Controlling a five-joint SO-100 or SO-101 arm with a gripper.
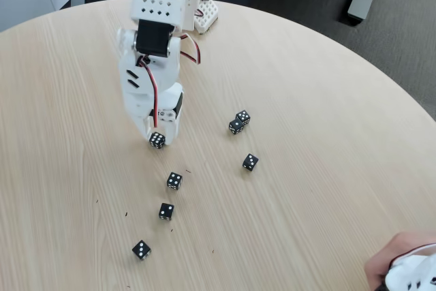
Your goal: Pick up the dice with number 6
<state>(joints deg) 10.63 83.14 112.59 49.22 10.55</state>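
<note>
The white arm reaches down from the top of the fixed view to the left-centre of the round wooden table (306, 66). Its gripper (157, 139) is shut on a small black die, the dice with number 6 (157, 141), held between the fingertips. The die's facing side shows white pips in two rows. It sits at or just above the table surface; I cannot tell which.
Other black dice lie nearby: three in a line below the gripper (174, 180), (166, 211), (141, 249), one to the right (250, 162), and a touching pair (239, 122). A person's hand (392, 260) with a white device (417, 276) is at the bottom right corner.
</note>
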